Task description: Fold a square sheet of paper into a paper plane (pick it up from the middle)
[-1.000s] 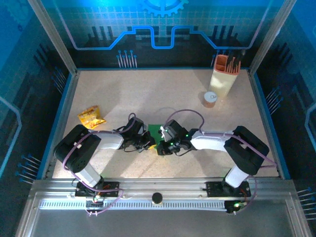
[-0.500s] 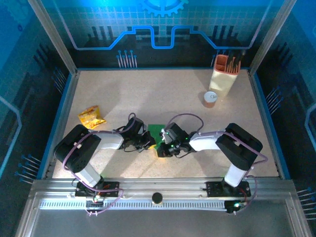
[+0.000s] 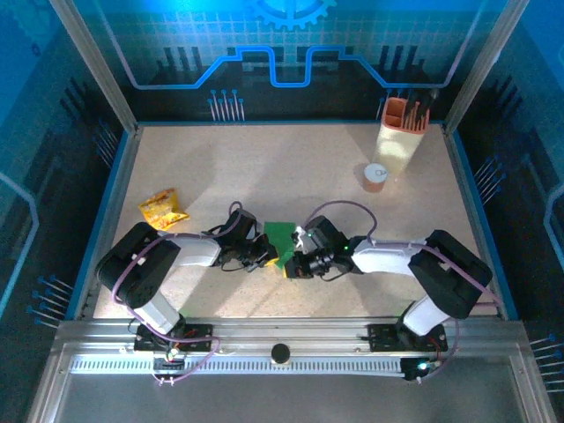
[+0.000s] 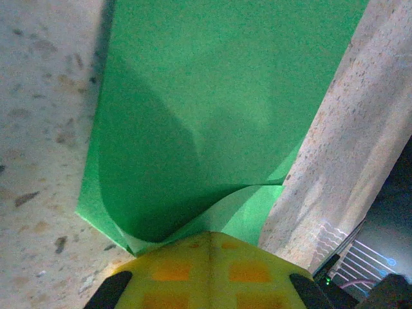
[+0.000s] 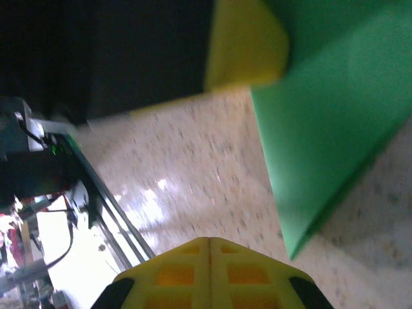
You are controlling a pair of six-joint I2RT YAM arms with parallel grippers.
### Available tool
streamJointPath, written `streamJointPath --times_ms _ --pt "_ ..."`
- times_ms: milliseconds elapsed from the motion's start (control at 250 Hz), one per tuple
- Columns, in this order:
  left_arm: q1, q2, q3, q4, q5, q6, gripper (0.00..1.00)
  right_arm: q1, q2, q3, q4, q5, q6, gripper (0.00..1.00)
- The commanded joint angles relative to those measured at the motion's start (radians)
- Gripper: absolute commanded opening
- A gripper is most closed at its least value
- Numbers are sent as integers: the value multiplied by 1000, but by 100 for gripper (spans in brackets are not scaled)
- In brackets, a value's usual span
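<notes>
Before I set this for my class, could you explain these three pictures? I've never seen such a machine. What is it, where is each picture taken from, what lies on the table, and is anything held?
These are two robot arms bolted at the near edge of a speckled table, each ending in a two-finger gripper. One picture looks down from above and behind the arms. The other two come from a camera on each wrist, with that arm's yellow fingers at the bottom.

On the table lie a folded green sheet of paper, a yellow-orange snack packet, a cream holder and a small orange tub.

The left gripper is shut with its tips at the paper's edge; I cannot tell whether it is pinching or pressing. The right gripper is shut and empty, beside the paper.
</notes>
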Motion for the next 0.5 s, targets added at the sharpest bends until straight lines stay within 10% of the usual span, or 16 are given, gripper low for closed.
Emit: streamJointPath --times_ms 0,495 --pt "-3 5 -10 -80 -48 7 0 -17 83 77 -40 0 -17 6" --pt "-3 -22 8 -83 -52 27 0 -20 168 -19 -37 40 11 4"
